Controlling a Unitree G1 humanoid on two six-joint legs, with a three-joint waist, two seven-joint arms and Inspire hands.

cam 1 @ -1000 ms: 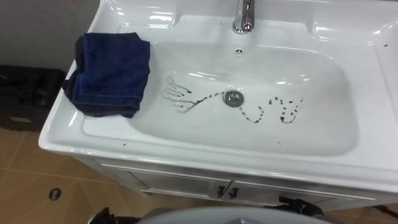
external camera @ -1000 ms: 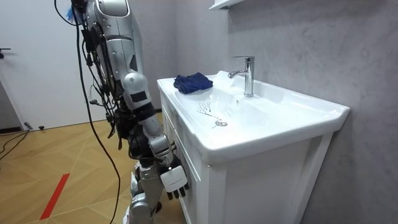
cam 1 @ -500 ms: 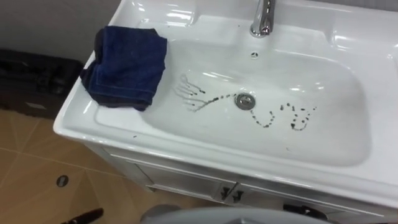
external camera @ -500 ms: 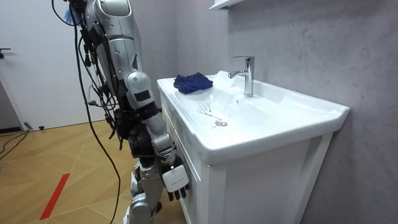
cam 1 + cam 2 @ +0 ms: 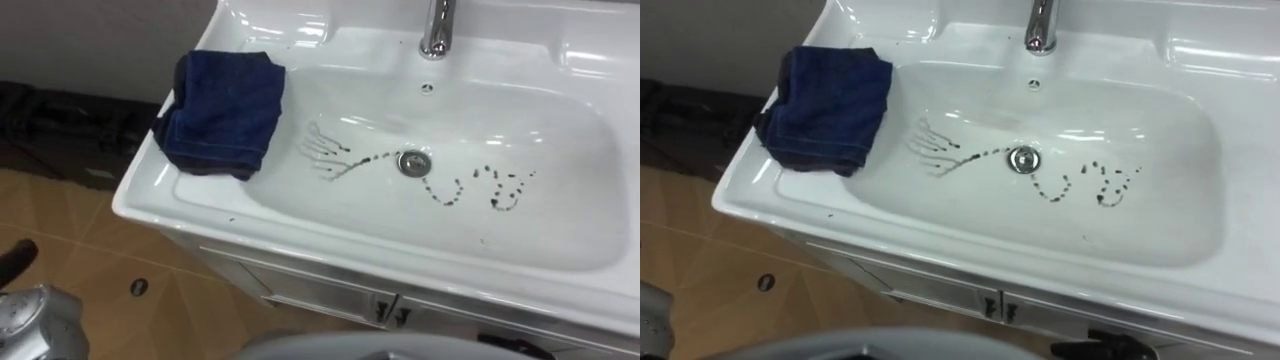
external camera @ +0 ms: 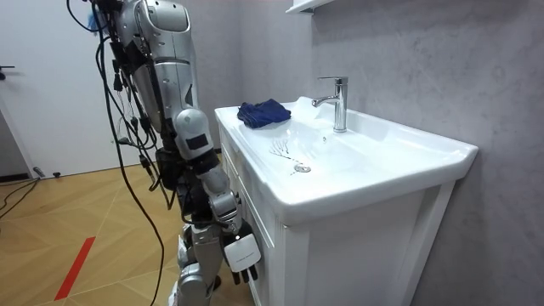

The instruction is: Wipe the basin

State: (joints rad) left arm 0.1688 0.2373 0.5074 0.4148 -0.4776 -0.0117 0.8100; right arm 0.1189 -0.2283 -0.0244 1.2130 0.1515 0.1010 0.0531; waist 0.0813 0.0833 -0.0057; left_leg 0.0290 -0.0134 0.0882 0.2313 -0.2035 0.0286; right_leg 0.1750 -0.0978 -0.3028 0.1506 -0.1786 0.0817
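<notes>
grey textured wall (image 6: 425, 76) far right | white wall (image 6: 51, 76) far left | wooden floor (image 6: 51, 221) with red strip (image 6: 75, 268) near left | white cabinet (image 6: 357, 255) near right | white shelf (image 6: 302, 6) high on grey wall

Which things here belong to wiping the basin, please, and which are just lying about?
For the job: basin, blue cloth, dark marks.
Not needed: tap, cabinet, dark object on the floor.
</notes>
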